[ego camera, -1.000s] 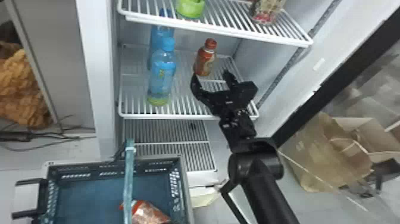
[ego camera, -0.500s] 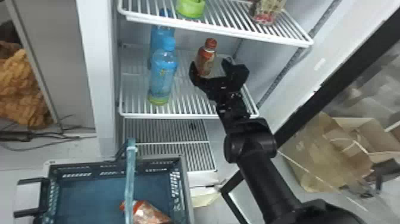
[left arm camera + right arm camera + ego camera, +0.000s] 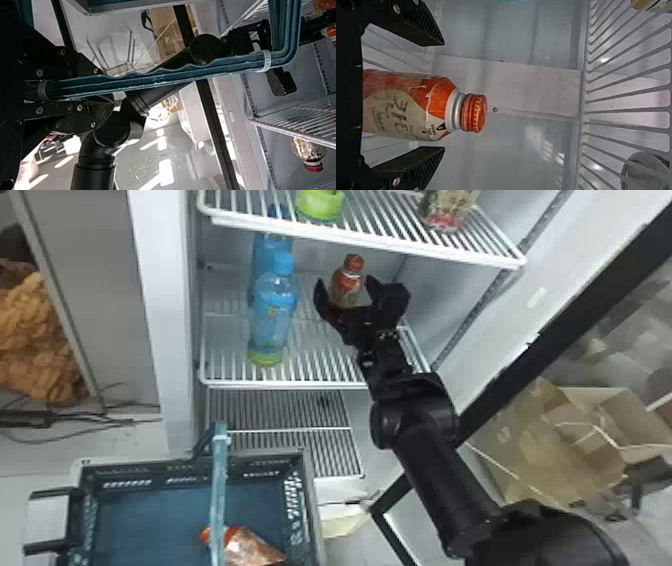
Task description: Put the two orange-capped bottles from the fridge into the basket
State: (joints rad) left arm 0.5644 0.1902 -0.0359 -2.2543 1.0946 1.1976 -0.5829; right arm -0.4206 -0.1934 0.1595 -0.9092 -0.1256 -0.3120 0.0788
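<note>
An orange-capped bottle [image 3: 346, 285] is framed upright on the fridge shelf [image 3: 285, 384] by the wide-spread fingers of the right hand [image 3: 443, 96], the nearer of the two, with gaps seen on both sides and the long axis set across the closing line. The hand has been brought higher and farther in than a second earlier, when it was held short of the bottle. A matching bottle [image 3: 250, 547] is seen lying in the basket [image 3: 145, 473], whose handle [image 3: 158, 79] is gripped by the left hand [image 3: 105, 92]
</note>
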